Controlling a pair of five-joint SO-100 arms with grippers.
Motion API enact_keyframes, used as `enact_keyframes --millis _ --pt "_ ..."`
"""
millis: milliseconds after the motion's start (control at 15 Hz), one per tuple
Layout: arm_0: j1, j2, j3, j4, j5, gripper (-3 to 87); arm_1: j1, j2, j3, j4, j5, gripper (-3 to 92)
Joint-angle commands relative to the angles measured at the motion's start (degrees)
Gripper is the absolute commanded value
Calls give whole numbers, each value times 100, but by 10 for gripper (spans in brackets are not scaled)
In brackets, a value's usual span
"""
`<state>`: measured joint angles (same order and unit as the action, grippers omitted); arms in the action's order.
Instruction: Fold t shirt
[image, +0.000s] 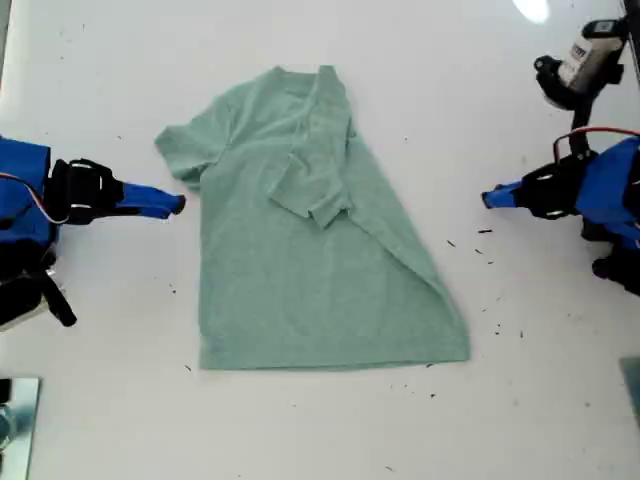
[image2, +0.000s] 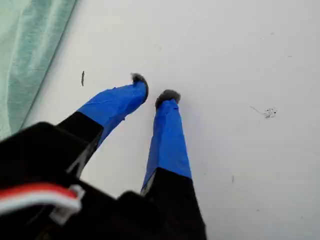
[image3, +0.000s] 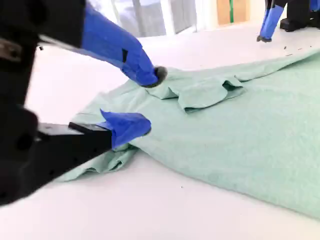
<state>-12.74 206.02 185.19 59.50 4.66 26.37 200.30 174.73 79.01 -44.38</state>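
The pale green t shirt (image: 280, 280) lies flat in the middle of the white table, neck toward the far edge. In the exterior view its right sleeve and right side are folded in over the chest. My second gripper (image: 178, 205) (image3: 142, 102) is open at the sleeve on the exterior view's left, its lower finger (image3: 127, 127) at the sleeve's edge with the t shirt (image3: 240, 130) spread beyond. My first gripper (image: 487, 198) (image2: 154, 87) hovers over bare table at the exterior view's right, open by a small gap and holding nothing. An edge of the t shirt (image2: 25, 50) shows beside it.
A small black and white device on my first gripper's arm sits at the exterior view's top right. Dark specks (image: 485, 250) dot the table near my first gripper. A metal object (image: 15, 420) lies at the exterior view's bottom left corner.
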Motion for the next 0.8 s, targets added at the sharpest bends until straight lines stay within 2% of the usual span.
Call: enact_keyframes --millis 0,67,133,200,333,400,467,533,667,733 --pt "1564 44 35 -18 -176 106 -26 35 281 -158 2443 69" --pt "1327 44 18 -9 -176 47 -44 44 299 -176 3041 74" --pt "1134 53 18 -70 -308 -1 -53 44 299 -176 3199 76" --pt "984 53 9 -158 -308 -1 18 44 299 -176 3867 76" --pt "396 53 26 -9 -571 -1 325 44 281 -141 4315 80" --pt "396 53 35 -211 -554 -1 571 44 281 -132 4289 90" --pt "325 53 44 -202 -659 -2 633 44 281 -132 3964 40" --pt "149 53 62 -79 -650 -2 519 44 281 -132 3867 22" --pt "114 53 44 -26 -360 -2 -18 44 281 -132 2909 22" --pt "316 53 44 -26 -176 -2 44 44 281 -132 2892 22"
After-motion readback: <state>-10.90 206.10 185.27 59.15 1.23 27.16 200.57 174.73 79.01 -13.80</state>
